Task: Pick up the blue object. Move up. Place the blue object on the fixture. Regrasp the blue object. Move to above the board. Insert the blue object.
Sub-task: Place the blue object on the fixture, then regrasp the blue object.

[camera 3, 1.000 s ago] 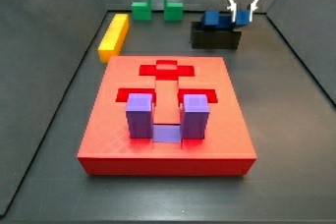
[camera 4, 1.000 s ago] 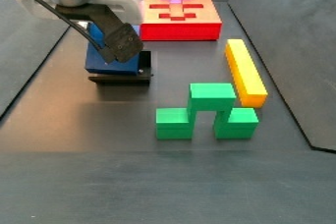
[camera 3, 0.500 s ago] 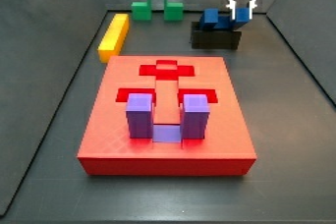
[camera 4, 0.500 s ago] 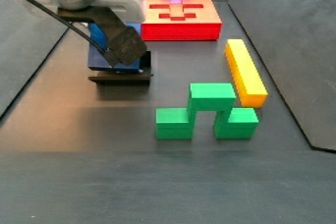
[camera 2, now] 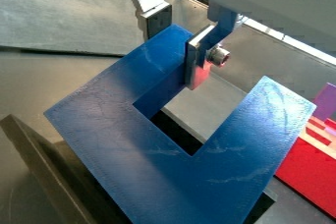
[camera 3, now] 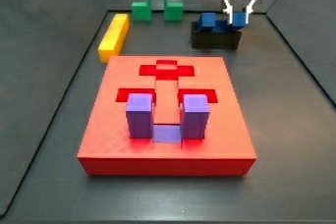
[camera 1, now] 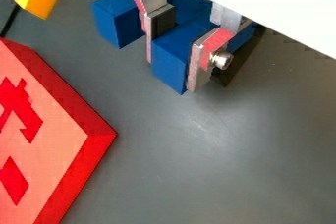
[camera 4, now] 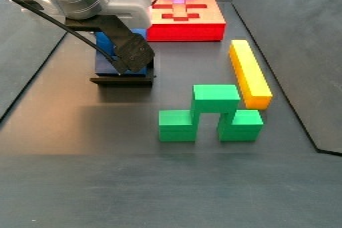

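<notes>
Blue object (camera 3: pixel 213 20) is sitting on the fixture (camera 3: pixel 217 38), at the far right corner of the dark worktop (camera 3: pixel 282 159) in a side view. Prongs are pointing up; one prong is lying directly between the end effector (camera 1: pixel 182 41) fingers (camera 1: pixel 203 59).

In both wrist views the silver plates are flanking that single prong, close in on either face. The pads are pressing on it. Nothing else is between them.

Judgement: placing on the fixture is under way. The grip line is crossing the prong's thickness, with the bridge below on the fixture.

Red board (camera 3: pixel 167 116) is lying well apart toward the near edge, a purple U-block (camera 3: pixel 165 116) seated in it, cross slot open. Yellow bar (camera 3: pixel 114 34) is along the left edge and green blocks (camera 3: pixel 160 4) are along the far edge.
</notes>
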Controlling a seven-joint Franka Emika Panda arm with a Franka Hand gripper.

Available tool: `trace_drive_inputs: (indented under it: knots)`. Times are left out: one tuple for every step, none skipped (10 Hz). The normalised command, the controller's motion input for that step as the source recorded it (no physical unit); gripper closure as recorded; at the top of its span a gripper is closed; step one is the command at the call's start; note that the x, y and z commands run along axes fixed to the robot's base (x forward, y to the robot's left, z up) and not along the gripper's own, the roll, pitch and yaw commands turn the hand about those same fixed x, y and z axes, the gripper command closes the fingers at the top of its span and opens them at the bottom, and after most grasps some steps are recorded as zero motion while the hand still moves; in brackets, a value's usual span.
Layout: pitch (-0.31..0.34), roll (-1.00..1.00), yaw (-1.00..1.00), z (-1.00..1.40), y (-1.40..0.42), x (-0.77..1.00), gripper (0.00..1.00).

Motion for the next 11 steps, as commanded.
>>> trace_drive_inputs:
  knots:
    - [0.103,0.03,0.00,0.00,0.02,0.00,1.00]
    - [0.000,0.00,0.00,0.00,0.00,0.00,1.00]
    - [0.000,0.00,0.00,0.00,0.00,0.00,0.00]
    - [0.000,0.22,0.00,0.00,-0.20,0.00,0.00]
    - [0.003,0.16,0.00,0.07,0.00,0.00,0.00]
    - [0.000,0.31,-0.06,0.23,-0.12,0.00,0.00]
    - [0.000,0.43,-0.08,0.42,-0.12,0.00,0.00]
    - [-0.083,0.43,-0.03,0.49,-0.13,-0.07,0.00]
    - [-0.103,0.58,-0.01,0.49,-0.15,-0.05,0.00]
    - [-0.071,0.85,0.00,0.46,-0.24,-0.03,0.00]
    - [-0.020,1.00,-0.01,0.30,-0.35,0.00,0.00]
